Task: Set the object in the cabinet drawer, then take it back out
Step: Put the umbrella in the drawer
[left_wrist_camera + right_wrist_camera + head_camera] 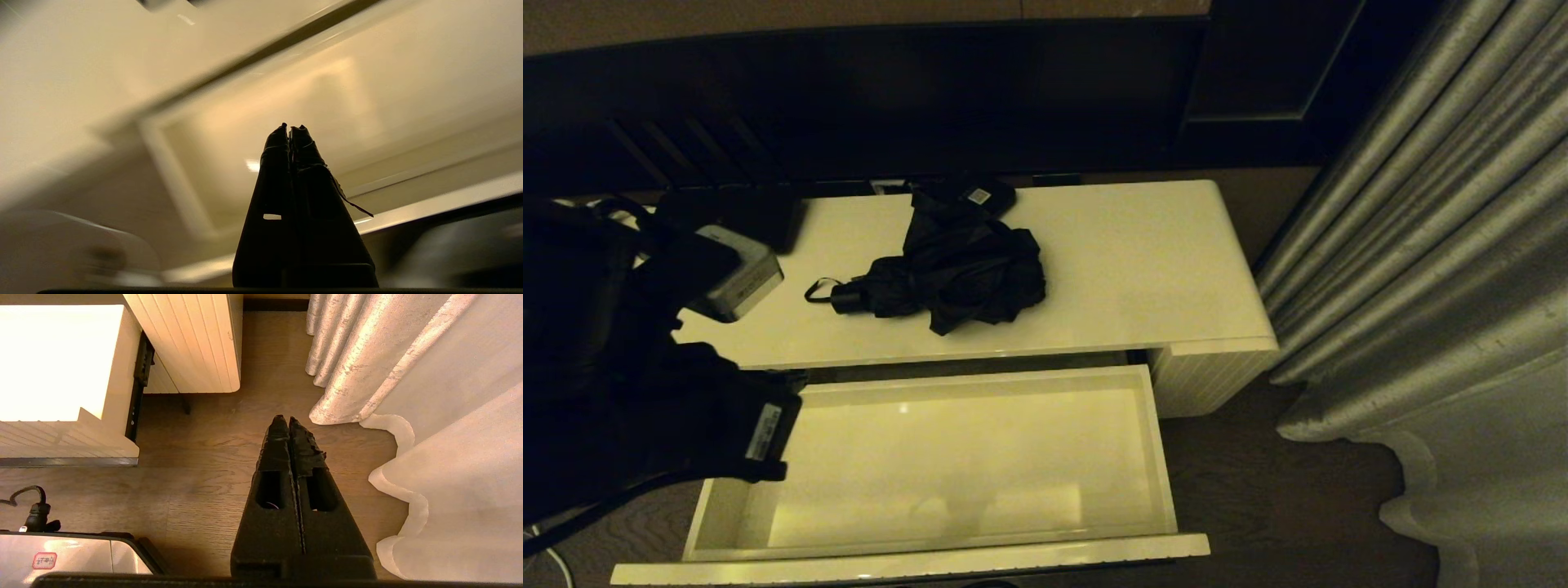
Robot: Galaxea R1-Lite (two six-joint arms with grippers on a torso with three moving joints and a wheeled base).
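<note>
The black folding umbrella (956, 269) lies bunched on the cream cabinet top (1143, 261), its short handle (848, 298) and wrist loop pointing left. Below it the cabinet drawer (1162, 457) is pulled out, and its pale interior holds nothing. My left arm (645, 384) hangs over the drawer's left end. In the left wrist view the left gripper (291, 127) is shut and empty above the drawer floor, near an inner corner (175, 179). My right gripper (284, 418), shut and empty, hovers over the wood floor to the right of the drawer's ribbed front (61, 437).
A small black box with a white sticker (980, 196) and a flat black device (760, 214) sit at the back of the cabinet top. A silvery curtain (1421, 245) hangs close on the right. The robot base (61, 555) and a cable (36, 510) are near the floor.
</note>
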